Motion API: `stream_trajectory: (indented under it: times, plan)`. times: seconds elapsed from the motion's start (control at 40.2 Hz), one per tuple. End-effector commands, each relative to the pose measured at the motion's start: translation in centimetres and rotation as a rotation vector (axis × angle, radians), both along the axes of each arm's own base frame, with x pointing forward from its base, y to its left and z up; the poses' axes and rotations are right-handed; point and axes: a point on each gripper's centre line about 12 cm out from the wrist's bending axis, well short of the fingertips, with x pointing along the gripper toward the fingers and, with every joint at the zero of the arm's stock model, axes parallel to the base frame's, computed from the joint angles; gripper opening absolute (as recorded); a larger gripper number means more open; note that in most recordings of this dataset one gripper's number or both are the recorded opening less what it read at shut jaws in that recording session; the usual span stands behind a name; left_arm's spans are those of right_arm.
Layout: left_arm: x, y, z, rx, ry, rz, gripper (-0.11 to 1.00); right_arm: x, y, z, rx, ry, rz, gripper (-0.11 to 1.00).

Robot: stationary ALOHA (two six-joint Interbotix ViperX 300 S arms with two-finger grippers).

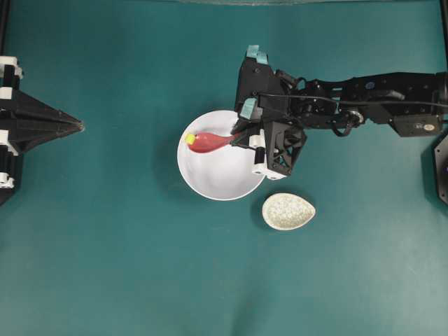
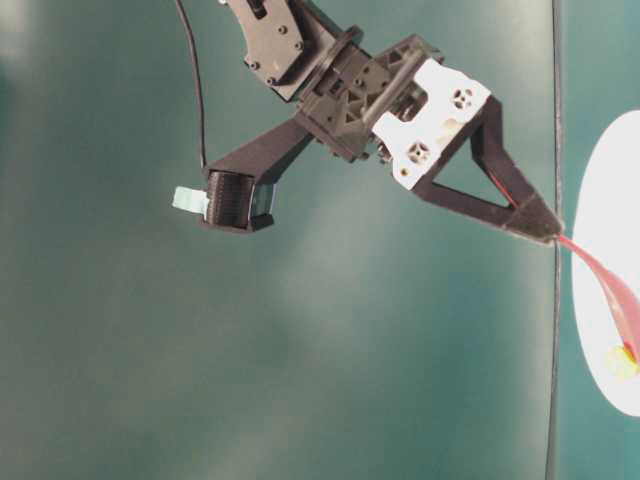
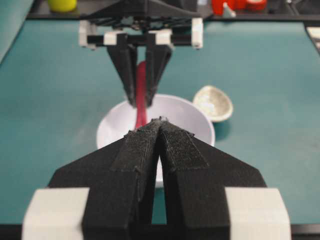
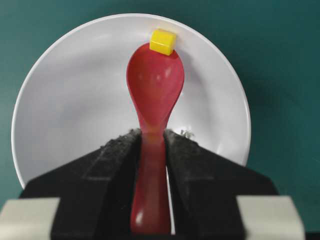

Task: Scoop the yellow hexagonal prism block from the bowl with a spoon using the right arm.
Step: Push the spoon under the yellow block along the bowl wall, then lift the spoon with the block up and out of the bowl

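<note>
A: Look at the right gripper [image 4: 152, 145] first. Its black fingers [image 4: 107, 165] are pressed in on the handle of the red spoon [image 4: 155, 85], one on either side.

B: I see it. The oval head points away from the arm, down inside the white bowl [image 1: 210, 178].

A: And the yellow hexagonal prism block [image 4: 163, 41] sits right at the spoon's tip, touching its far rim, near the bowl's far wall. I can't tell whether it's resting on the spoon or on the bowl.

B: From overhead the right arm [image 1: 364, 101] reaches in across the green table [image 1: 105, 245], with the speckled spoon rest [image 1: 288, 211] just beside the bowl.

A: The left gripper [image 3: 160, 135] is well off at the other edge, fingers together, holding nothing.
</note>
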Motion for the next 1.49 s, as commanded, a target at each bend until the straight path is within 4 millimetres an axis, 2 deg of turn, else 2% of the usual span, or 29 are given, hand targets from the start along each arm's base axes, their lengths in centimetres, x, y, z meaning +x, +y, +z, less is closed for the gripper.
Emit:
stream_trajectory:
  times: [0.0,0.671,1.193,1.467]
  plan:
    - [0.2,0.1,1.2,0.004,-0.031,0.003,0.01,0.1,0.0,2.5,-0.012,-0.069,-0.001,0.24]
    - [0.2,0.1,1.2,0.004,-0.029,0.003,0.01,-0.2,-0.1,2.8,-0.010,-0.076,-0.004,0.24]
    - [0.2,0.1,1.2,0.004,-0.031,0.003,0.01,-1.2,0.1,5.5,-0.023,-0.142,-0.002,0.24]
    - [0.2,0.1,1.2,0.004,-0.031,0.003,0.01,-2.7,0.2,8.1,-0.058,-0.228,0.002,0.24]
